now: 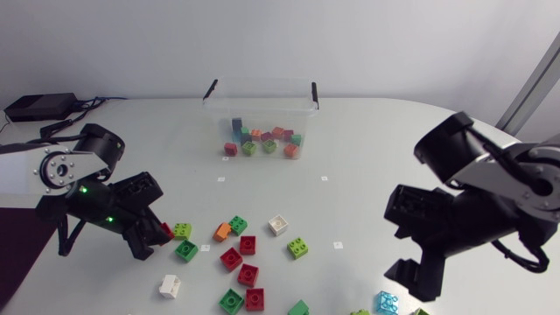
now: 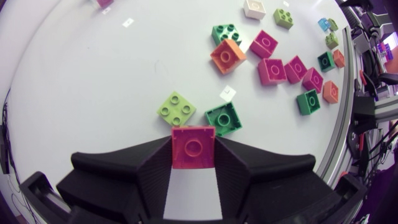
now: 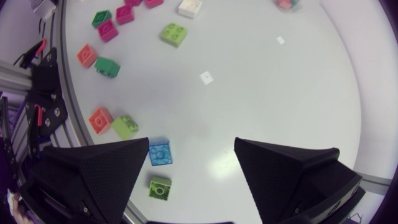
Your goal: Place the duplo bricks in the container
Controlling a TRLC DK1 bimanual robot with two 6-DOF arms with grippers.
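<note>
Duplo bricks (image 1: 231, 258) in red, green, lime, orange and white lie scattered across the near half of a white table (image 1: 367, 140). A second small heap of bricks (image 1: 262, 140) already sits inside the container (image 1: 262, 106), a clear plastic tub with black side clips that stands at the far middle of the table.

The left gripper (image 2: 193, 149) comes in low from the left edge. Its two black wedge fingers are clamped on a red brick (image 2: 193, 147), pressing its two opposite sides at the very fingertips. Just ahead of that brick lie a lime brick (image 2: 176, 108) and a green brick (image 2: 224, 118), close to it and to each other.

The right gripper (image 3: 193, 146) hangs over the near right part of the table with its fingers spread wide and nothing between them. A light blue brick (image 3: 160, 153) lies beside one finger.

Small white paper squares (image 1: 325, 178) dot the tabletop; any print on them is too small to read
</note>
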